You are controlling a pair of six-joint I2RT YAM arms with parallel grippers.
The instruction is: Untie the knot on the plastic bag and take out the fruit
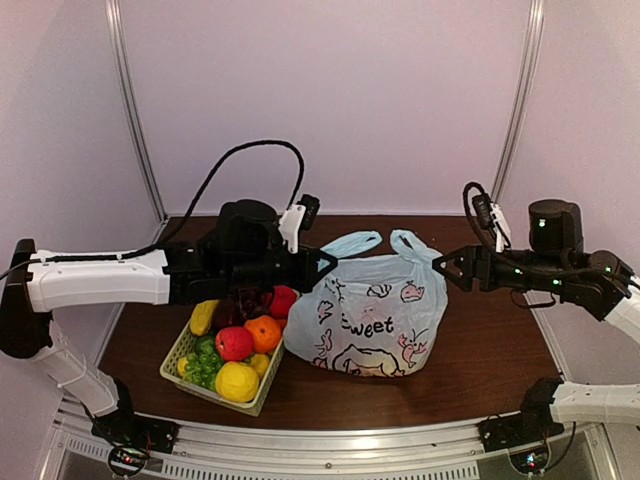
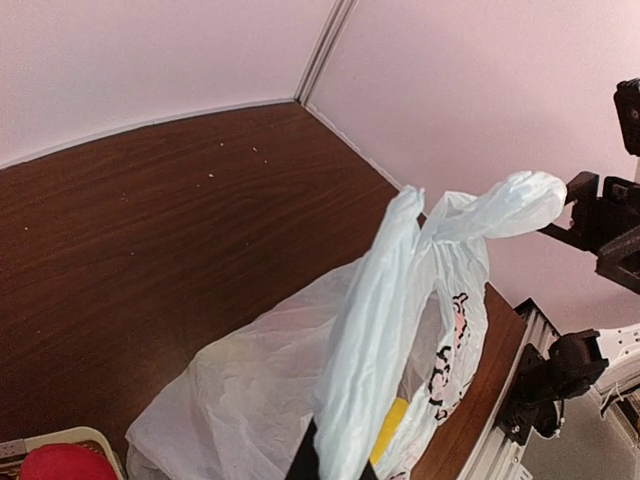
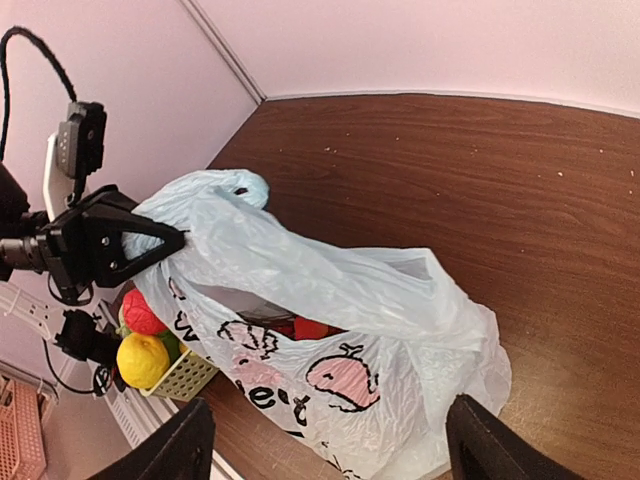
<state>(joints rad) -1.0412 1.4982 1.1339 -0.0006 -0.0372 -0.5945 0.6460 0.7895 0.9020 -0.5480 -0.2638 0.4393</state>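
The pale blue plastic bag (image 1: 372, 312) with whale print and "Sweet" lies mid-table, its mouth open. The knot is not in view; two handles (image 1: 352, 243) stand apart as loose loops. My left gripper (image 1: 325, 265) is shut on the bag's left handle film (image 2: 370, 350), holding it stretched up. My right gripper (image 1: 442, 268) hangs open just off the bag's right side, its fingers (image 3: 180, 450) spread wide with nothing between them. Fruit shows inside the bag: a yellow piece (image 2: 390, 428) and a red piece (image 3: 312, 328).
A pale green basket (image 1: 183, 350) at the bag's left holds several fruits: a red one (image 1: 234, 343), an orange (image 1: 263, 332), a yellow lemon (image 1: 237, 382), green grapes (image 1: 206, 362). Pale walls close in the table's back and sides. A metal rail (image 1: 330, 445) runs along the near edge.
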